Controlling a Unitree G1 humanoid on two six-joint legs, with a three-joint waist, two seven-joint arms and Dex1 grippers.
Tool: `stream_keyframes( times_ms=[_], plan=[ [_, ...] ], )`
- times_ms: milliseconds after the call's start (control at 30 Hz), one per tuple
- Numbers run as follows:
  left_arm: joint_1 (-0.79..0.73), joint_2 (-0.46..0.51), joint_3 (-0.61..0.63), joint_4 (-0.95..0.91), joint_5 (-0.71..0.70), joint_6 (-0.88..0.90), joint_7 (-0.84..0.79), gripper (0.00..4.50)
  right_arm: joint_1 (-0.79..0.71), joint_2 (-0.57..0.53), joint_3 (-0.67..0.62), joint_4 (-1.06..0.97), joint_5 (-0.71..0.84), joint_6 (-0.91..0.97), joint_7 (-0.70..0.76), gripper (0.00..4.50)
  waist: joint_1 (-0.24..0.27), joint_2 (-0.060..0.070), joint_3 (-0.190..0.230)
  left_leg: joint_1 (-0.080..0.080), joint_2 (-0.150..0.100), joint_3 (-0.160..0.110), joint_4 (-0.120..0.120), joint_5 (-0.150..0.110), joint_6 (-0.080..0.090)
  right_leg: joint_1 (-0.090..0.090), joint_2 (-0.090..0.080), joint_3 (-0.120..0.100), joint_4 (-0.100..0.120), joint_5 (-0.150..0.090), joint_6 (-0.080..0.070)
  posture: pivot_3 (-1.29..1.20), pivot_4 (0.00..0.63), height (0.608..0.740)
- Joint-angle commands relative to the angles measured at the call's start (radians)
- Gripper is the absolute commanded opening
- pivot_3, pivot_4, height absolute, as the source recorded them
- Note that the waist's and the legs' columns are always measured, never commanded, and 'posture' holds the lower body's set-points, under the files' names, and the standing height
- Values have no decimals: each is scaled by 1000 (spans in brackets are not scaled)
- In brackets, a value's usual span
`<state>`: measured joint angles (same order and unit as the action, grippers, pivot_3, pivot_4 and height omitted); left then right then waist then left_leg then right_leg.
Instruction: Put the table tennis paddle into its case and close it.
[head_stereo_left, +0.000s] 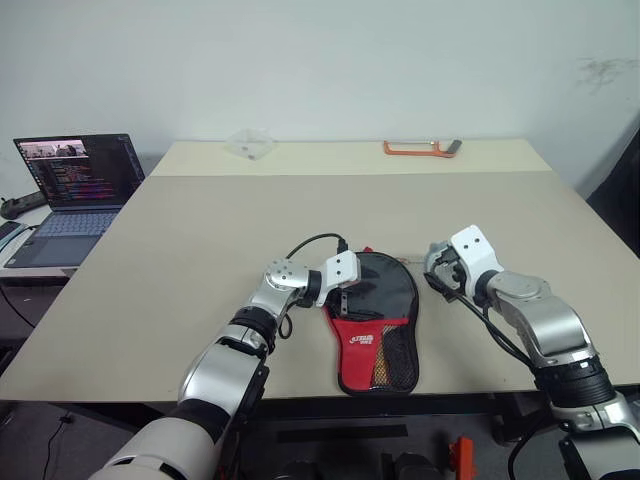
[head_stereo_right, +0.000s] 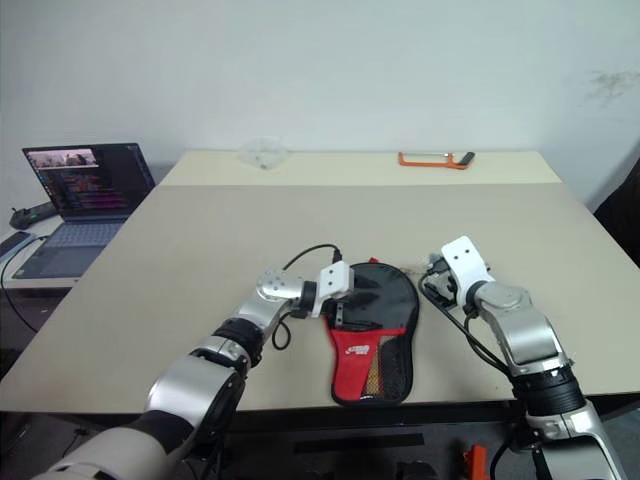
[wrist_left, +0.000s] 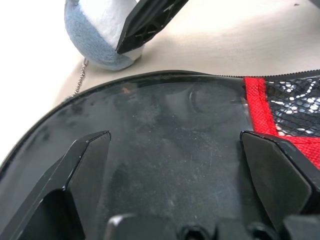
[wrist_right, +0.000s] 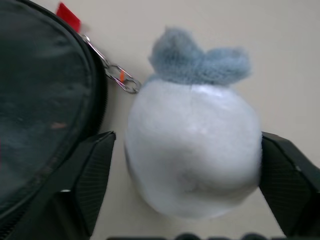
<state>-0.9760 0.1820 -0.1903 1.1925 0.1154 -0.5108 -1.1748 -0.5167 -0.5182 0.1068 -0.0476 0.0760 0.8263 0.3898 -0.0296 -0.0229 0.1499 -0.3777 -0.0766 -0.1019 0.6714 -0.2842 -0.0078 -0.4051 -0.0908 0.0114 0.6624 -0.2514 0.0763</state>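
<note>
The case (head_stereo_left: 372, 318) lies flat near the table's front edge, its black round part farther away and its red part and mesh patch (head_stereo_left: 398, 360) nearer. A light brown shape shows through the mesh; I cannot tell if it is the paddle. My left gripper (wrist_left: 175, 135) is open, its fingers spread just over the black face at the case's left side (head_stereo_left: 340, 300). A white and blue plush ball (wrist_right: 192, 150) hangs by a small chain (wrist_right: 117, 75) from the case's rim. My right gripper (wrist_right: 187, 135) stands open with a finger on each side of the ball.
The beige table (head_stereo_left: 200, 220) stretches far beyond the case. An orange-handled tool (head_stereo_left: 420, 149) and a clear plastic container (head_stereo_left: 250, 145) lie at the far edge. An open laptop (head_stereo_left: 80, 185) sits on a side table to the left.
</note>
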Motion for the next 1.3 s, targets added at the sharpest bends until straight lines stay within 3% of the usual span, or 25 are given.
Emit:
stream_keyframes(
  times_ms=[33, 233, 400, 633, 867, 933, 1067, 1300],
  plan=[
    [21, 24, -47, 41, 71, 0, 42, 4500, -9, 5, -4, -1, -18, -17, -4, 3222, 0, 0, 0, 1, 0, 0, 0, 0, 0, 0, 0, 0, 0, 0, 0, 0, 150, 740],
    [55, 31, -79, 42, 79, -12, -78, 4500, 5, -6, -15, -24, -29, -12, 2, 1259, -3, 0, -1, 3, 0, 0, -1, 0, 0, 1, 0, 1, 0, 0, 0, 0, 150, 740],
    [55, 25, -87, 52, 88, -7, -110, 4500, 24, -9, -62, -101, -3, 43, 0, 334, -1, 0, -2, 3, 0, 1, -5, 0, 0, 1, 0, 1, -2, 0, 0, 0, 150, 740],
    [67, 25, -102, 75, 114, 20, -70, 4500, 102, -46, -178, -330, 86, 217, 42, 225, 0, 0, -3, 3, 1, 1, -6, 0, 0, 2, 0, 1, -3, 0, 0, 0, 150, 740],
    [59, -5, -72, 79, 75, 90, -73, 4500, 296, -151, -336, -694, 271, 487, 157, 222, 8, 0, -3, 7, 1, -4, -7, 0, 0, 10, 0, -4, -8, -1, 1, 0, 150, 740],
    [51, -15, -72, 80, 76, 102, -65, 4500, 337, -152, -364, -771, 311, 546, 167, 222, 12, 1, -3, 13, 2, -7, -10, -1, 1, 19, 0, -7, -16, -3, 5, 0, 150, 740],
    [24, -49, -67, 89, 75, 135, -39, 4500, 437, -79, -397, -957, 403, 687, 178, 222, 29, 0, -4, 13, 2, -7, -9, -3, 3, 21, 0, -9, -18, -4, 6, 0, 150, 740],
    [-8, -85, -83, 107, 99, 146, -3, 4500, 625, -123, -442, -1000, 699, 631, 72, 221, 52, 0, -4, 13, 0, -8, -9, -4, 5, 23, -2, -11, -20, -4, 7, 0, 150, 740]
  ],
)
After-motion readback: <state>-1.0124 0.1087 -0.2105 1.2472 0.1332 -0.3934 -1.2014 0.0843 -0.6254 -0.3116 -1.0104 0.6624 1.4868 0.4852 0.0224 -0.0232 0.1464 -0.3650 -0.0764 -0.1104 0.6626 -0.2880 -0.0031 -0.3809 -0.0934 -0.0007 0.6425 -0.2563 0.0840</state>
